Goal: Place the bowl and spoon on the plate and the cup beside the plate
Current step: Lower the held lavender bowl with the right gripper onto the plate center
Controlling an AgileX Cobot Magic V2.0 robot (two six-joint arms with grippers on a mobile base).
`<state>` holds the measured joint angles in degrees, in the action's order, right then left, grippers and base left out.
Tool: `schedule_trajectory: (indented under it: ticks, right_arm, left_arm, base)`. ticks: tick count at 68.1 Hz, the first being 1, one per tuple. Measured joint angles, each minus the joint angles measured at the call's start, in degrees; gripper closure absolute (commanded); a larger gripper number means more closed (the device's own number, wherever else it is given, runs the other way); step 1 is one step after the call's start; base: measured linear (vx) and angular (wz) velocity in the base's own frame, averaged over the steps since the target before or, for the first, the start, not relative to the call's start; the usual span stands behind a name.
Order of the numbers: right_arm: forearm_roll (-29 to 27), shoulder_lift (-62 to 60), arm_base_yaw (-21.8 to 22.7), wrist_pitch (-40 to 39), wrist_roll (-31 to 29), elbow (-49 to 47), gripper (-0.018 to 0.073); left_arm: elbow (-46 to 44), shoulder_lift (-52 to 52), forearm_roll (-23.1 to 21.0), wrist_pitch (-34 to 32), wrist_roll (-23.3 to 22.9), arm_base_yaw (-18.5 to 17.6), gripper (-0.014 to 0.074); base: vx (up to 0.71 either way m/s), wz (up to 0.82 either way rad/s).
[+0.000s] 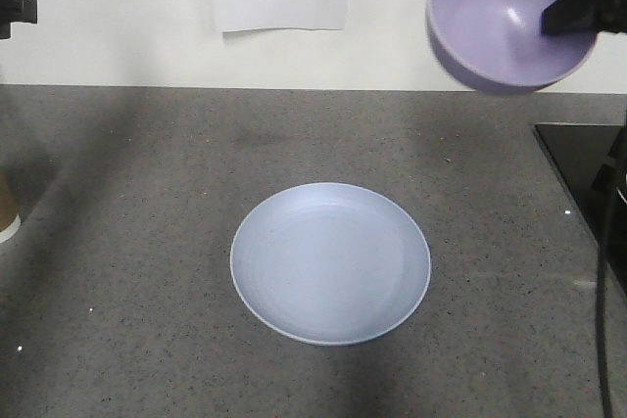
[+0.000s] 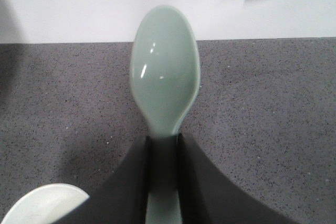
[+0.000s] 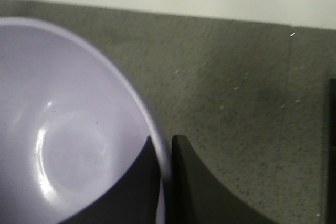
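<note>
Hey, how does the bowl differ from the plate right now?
The bowl hangs tilted in the air, pinched at its rim by the right gripper; the plate lies flat on the counter, untouched. The bowl is deep and lilac-purple; the plate is shallow and pale blue. Both are round, glossy and empty.

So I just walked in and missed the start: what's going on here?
The right gripper pinches the rim of the bowl and holds it in the air, to the right of the plate. The left gripper is shut on the handle of the spoon, scoop pointing forward. The plate lies bare in the middle of the counter, and the cup stands at its left edge.
</note>
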<state>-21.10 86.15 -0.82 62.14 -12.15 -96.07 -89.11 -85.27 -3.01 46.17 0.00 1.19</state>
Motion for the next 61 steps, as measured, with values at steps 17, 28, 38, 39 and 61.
schedule_trajectory:
  ticks: [17, 28, 38, 39, 61]
  right_arm:
    - [-0.2, 10.14, -9.79, 1.51, -0.22, 0.0, 0.0552]
    - [-0.2, 16.49, -14.09, 3.57, -0.27, 0.0, 0.0552]
    - [0.79, 21.25, -16.21, 4.42, -0.27, 0.0, 0.0548]
    - [1.03, 21.7, -16.41, 4.42, -0.27, 0.0, 0.0547]
    - [2.14, 27.26, -17.77, 4.4, -0.27, 0.0, 0.051]
  left_arm:
    - [0.0, 0.0, -0.23, 0.42, 0.0, 0.0, 0.0594]
    - [0.0, 0.0, -0.23, 1.49, 0.0, 0.0, 0.0594]
    - [0.0, 0.0, -0.23, 1.79, 0.0, 0.0, 0.0594]
    - [0.0, 0.0, -0.23, 1.79, 0.0, 0.0, 0.0594]
    - [0.0, 0.0, -0.23, 3.44, 0.0, 0.0, 0.0594]
  base:
    - [0.0, 0.0]
    - [0.0, 0.0]
    - [0.0, 0.0]
    - [0.0, 0.0]
    - [0.0, 0.0]
